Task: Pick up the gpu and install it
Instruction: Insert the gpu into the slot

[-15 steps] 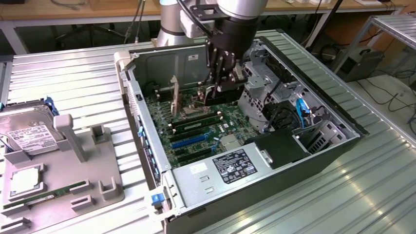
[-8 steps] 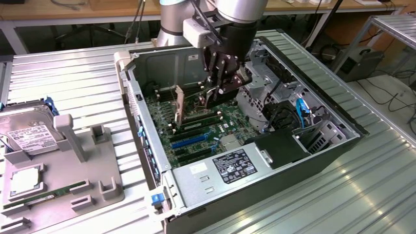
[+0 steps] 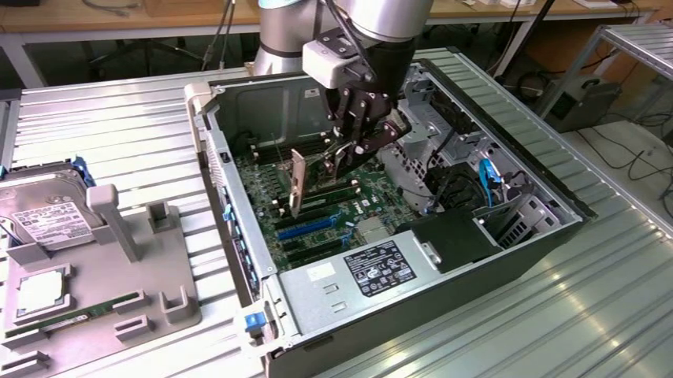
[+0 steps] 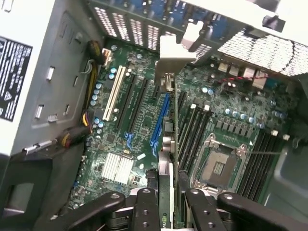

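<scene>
The gpu (image 4: 167, 144) stands on edge inside the open computer case (image 3: 547, 236), seen edge-on in the wrist view. Its silver bracket (image 4: 175, 53) sits close to the rear slot openings of the case. The card runs along the blue slot (image 4: 161, 118) on the motherboard (image 4: 139, 144); I cannot tell whether it is seated. My gripper (image 4: 168, 202) is shut on the card's end away from the bracket, one finger on each face. In the exterior view the gripper (image 3: 342, 161) reaches down into the case and the gpu (image 3: 299, 185) stands upright toward that view's left.
A power supply (image 3: 363, 272) fills the near end of the case, with a drive cage and blue cables (image 3: 489, 185) to the exterior view's right. RAM slots (image 4: 192, 130) and a CPU socket (image 4: 219, 166) lie beside the card. Outside, a grey fixture (image 3: 100, 295) holds a hard drive (image 3: 42, 216).
</scene>
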`<state>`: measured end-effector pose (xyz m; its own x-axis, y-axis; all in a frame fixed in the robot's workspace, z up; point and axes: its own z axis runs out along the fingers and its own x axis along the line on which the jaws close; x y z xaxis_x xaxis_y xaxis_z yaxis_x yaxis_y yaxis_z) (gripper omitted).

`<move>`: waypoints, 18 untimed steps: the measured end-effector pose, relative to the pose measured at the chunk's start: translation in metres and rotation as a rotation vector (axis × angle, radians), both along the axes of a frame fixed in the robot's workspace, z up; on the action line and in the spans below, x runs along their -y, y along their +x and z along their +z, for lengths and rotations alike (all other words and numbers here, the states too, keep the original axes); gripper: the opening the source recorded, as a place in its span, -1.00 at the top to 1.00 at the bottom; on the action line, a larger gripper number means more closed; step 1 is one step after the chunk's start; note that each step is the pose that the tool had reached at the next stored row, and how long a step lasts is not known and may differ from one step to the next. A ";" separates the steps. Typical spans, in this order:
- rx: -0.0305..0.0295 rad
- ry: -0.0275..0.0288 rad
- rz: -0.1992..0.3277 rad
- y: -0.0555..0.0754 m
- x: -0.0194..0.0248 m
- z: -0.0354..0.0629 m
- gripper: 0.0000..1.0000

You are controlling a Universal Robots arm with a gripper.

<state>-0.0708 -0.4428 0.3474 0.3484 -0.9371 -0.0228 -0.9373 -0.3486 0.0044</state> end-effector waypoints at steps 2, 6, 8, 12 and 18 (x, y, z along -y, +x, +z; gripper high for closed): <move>0.0001 0.0001 0.038 0.000 0.0000 -0.0010 0.47; 0.0002 0.0001 0.112 0.000 0.0000 -0.0029 0.47; 0.0003 0.0000 0.148 0.000 0.0000 -0.0037 0.47; 0.0005 0.0003 0.207 0.000 0.0000 -0.0056 0.47; 0.0072 0.0015 0.197 -0.003 0.0000 -0.0100 0.47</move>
<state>-0.0734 -0.4429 0.3375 0.5254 -0.8506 -0.0211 -0.8508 -0.5255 -0.0027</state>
